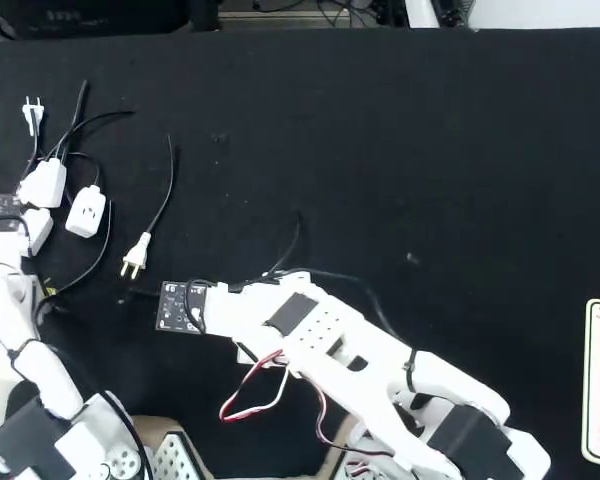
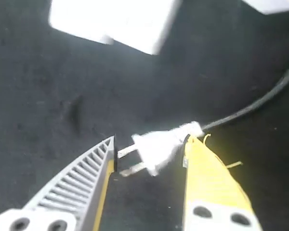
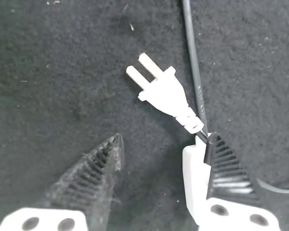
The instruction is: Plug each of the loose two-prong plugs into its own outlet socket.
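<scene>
Ahead of the right gripper (image 3: 166, 139), just past its tips, the first plug (image 3: 164, 91) lies flat on the table (image 1: 380, 150). Its long axis runs obliquely away from the gripper, prongs leading and cord end trailing. The cord (image 3: 192, 48) passes alongside the plug and touches one fingertip (image 3: 216, 149). This gripper stands wide and holds nothing. Judgement: the plug sits off-centre toward the cord-side finger, so a short advance with a slight shift that way would be needed before closing across its flat sides.

Between the jaws of the left gripper (image 2: 149, 144) sits the second plug (image 2: 156, 147). Its long axis runs from finger to finger, with the prongs at the grey finger (image 2: 82, 178) and the cord end against the yellow finger (image 2: 207, 178). The jaws are part-spread around it; no firm clamp is evident. Judgement: closing now would press it end to end, which is a poor hold.

The sockets (image 1: 85, 212) lie at the table's left, nearer the left arm than the right. The third plug (image 1: 30, 112) lies beyond them, well apart from both arms.
</scene>
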`<state>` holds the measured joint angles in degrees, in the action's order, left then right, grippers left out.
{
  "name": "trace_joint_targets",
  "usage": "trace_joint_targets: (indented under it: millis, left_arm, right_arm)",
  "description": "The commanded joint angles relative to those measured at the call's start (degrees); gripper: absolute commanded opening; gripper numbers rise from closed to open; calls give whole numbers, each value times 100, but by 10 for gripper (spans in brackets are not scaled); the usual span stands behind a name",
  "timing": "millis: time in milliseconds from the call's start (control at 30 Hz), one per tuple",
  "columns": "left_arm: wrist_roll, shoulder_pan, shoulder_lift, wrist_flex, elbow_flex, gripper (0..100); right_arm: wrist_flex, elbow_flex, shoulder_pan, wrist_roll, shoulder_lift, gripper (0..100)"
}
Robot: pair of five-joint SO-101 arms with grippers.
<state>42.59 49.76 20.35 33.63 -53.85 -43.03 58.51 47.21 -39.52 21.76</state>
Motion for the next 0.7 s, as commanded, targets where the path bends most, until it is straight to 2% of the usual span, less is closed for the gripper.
trace_joint_targets:
  millis: [0,133,267,367,467,533,667]
  left_arm:
    - [35,57,97,-79,330,231]
    - [26,66,114,141,418,231]
    - [9,13,422,1415,884,231]
    - [-255,-277,818,2523,1077,231]
    - [-563,-699,1169,3182,822,231]
    - [-791,-910,1363,3191,391,231]
    - [-1424,-1121,1626,2673,-488,231]
  right_arm:
    - [114,-22,53,-18,-13,265]
    - [114,-13,70,-18,-22,265]
    - [123,-84,70,-132,-31,265]
    - [105,-119,70,-738,-31,266]
    - [97,-127,70,-1284,-31,265]
    - [123,-180,62,-1521,-31,265]
    - [97,-558,53,-1565,-242,265]
